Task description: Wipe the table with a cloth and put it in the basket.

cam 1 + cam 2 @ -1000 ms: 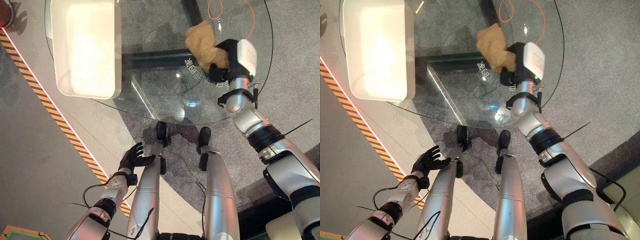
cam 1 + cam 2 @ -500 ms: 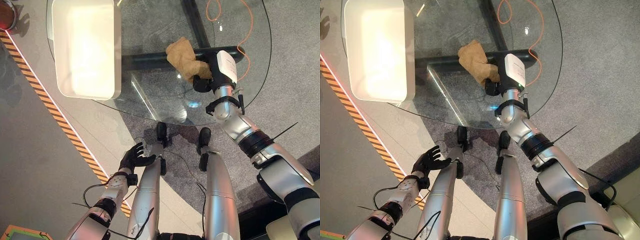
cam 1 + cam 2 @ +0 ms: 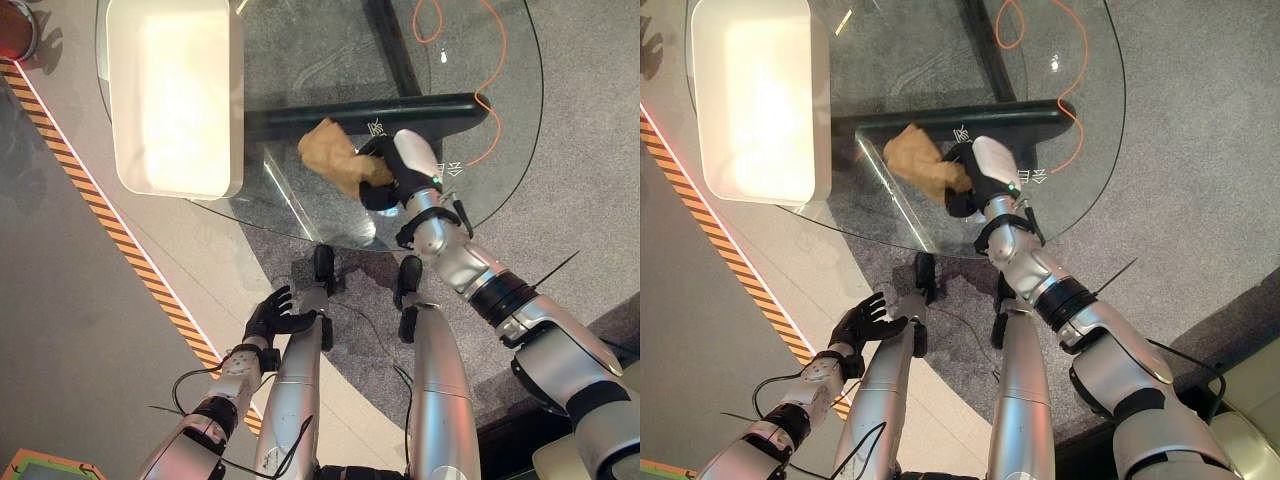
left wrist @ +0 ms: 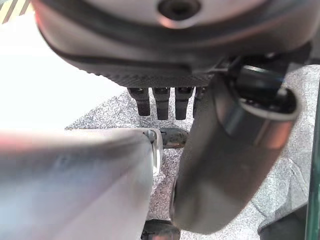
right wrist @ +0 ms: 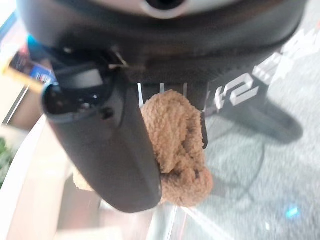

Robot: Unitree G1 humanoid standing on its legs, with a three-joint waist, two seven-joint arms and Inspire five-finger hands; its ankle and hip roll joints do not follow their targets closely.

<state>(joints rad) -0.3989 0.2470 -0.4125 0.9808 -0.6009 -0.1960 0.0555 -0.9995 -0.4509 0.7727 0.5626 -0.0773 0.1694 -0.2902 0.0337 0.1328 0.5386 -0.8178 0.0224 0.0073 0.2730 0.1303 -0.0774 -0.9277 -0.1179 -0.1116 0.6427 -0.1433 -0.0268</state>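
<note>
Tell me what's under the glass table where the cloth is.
Through the glass table a dark base bar and grey carpet show. The brown cloth, held by the right hand, hides the patch directly beneath it.

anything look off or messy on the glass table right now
Nothing stands out. The right robot hand holds the bunched tan cloth on the glass table, and the white basket sits upright at the table's left edge.

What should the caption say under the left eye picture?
Right hand wipes the glass table with a tan cloth beside the white basket.
</note>
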